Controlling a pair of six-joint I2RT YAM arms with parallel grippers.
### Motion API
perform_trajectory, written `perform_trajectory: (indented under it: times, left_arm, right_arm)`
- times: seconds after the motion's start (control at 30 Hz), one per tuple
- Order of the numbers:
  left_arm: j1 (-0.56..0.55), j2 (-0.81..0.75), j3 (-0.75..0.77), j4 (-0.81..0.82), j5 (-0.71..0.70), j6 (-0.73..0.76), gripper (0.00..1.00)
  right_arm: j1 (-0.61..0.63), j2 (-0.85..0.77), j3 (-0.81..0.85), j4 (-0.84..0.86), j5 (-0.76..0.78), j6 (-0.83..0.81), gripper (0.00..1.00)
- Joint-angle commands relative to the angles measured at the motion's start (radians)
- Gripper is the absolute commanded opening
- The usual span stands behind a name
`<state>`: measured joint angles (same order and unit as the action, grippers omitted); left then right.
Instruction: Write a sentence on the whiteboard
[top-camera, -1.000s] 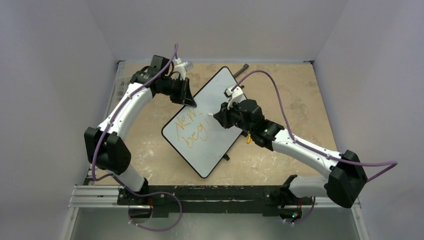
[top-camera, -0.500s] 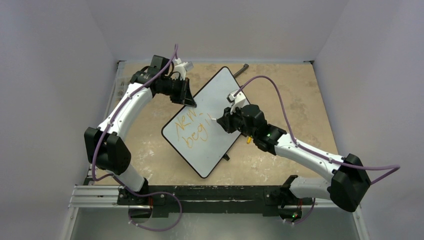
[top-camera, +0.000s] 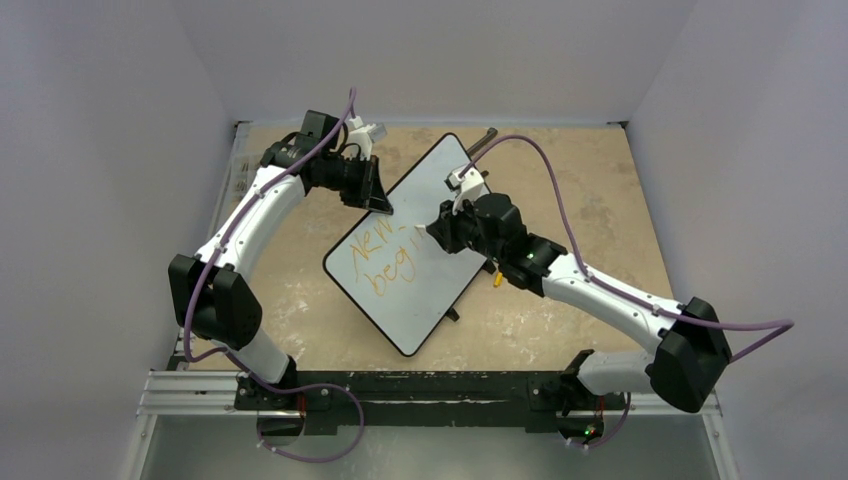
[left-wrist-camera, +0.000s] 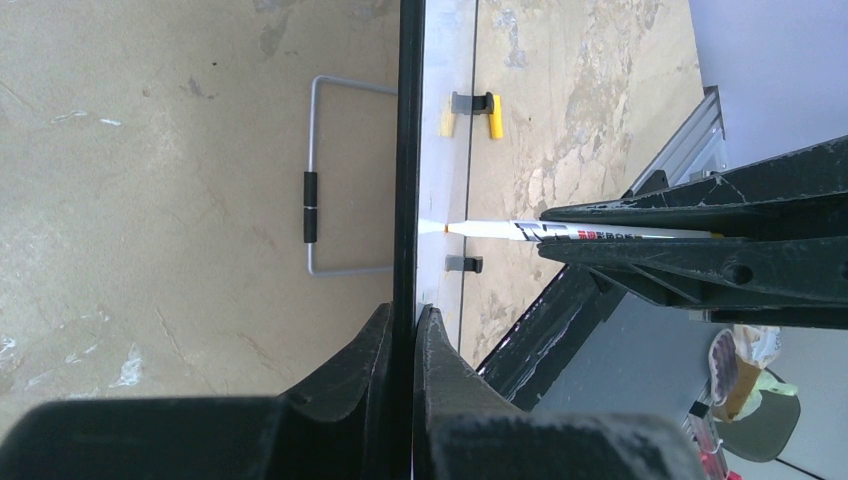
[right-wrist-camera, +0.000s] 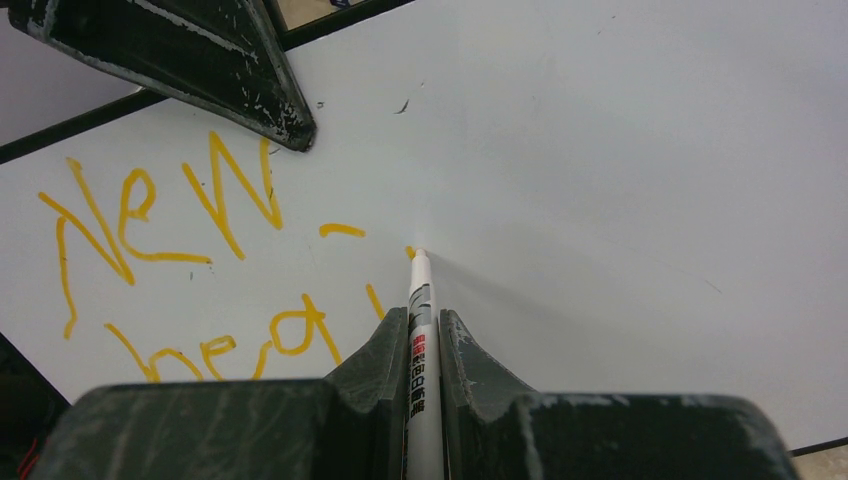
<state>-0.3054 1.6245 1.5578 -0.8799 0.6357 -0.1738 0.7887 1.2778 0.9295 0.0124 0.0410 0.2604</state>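
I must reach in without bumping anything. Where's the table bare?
Bare table in the far-right corner and between the whiteboard's near-left edge and left arm. Crowded at the board: left hand clamps its edge, right hand holds the pen.

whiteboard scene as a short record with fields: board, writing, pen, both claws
whiteboard: set diagonally, black rim
lettering: orange, "New" above, "beg" plus a stroke below, unfinished
pen: white, tip at the board by a small orange dot
left claw: shut on the whiteboard's edge
right claw: shut on the pen
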Motion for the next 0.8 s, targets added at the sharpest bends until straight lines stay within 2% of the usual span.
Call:
perform_trajectory:
  times: [0.0, 0.27, 0.77]
  left_arm:
    - [0.008, -0.033, 0.008, 0.003, -0.126, 0.03, 0.0]
    - [0.008, -0.033, 0.008, 0.003, -0.128, 0.03, 0.0]
    - [0.009, -0.034, 0.013, 0.002, -0.127, 0.029, 0.0]
  right_arm:
    - [-0.008, 0.031, 0.065, 0.0, 0.043, -0.018, 0.0]
    - [-0.019, 0.039, 0.061, -0.011, 0.099, -0.013, 0.0]
    - [-0.022, -0.054, -0.071, -0.053, 0.042, 0.023, 0.0]
